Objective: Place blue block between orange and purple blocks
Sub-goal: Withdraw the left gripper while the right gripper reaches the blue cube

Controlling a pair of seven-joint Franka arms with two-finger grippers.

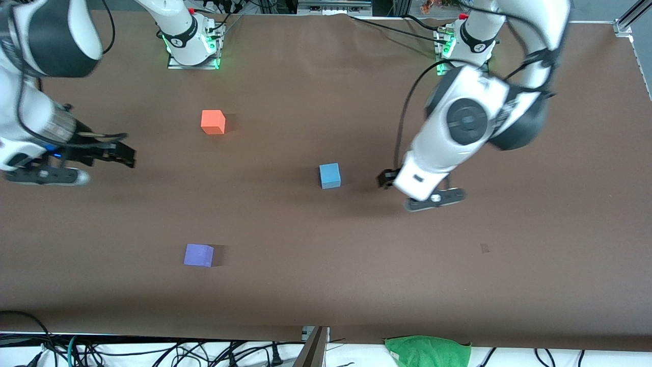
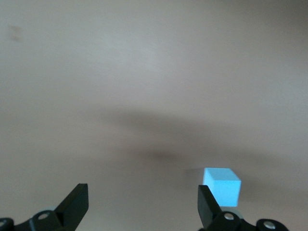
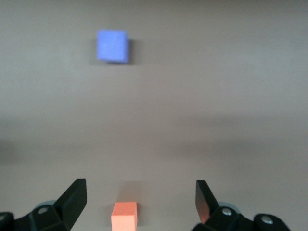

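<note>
The left gripper [image 2: 143, 204] hangs over bare table [image 1: 326, 285] just beside the blue block [image 1: 330, 175], toward the left arm's end, forearm angled downward, jaws wide and empty. The right gripper [image 3: 141, 199] waits, jaws wide and empty. The blue block rests apart from the orange block [image 1: 213, 122] and the purple block [image 1: 198, 255].

Blocks, small cubes: three in all. One blue block [image 1: 330, 175], one orange block [image 1: 213, 122], one purple block [image 1: 198, 255]. Green cloth [image 1: 427, 351]: one. Robot arms: two.
</note>
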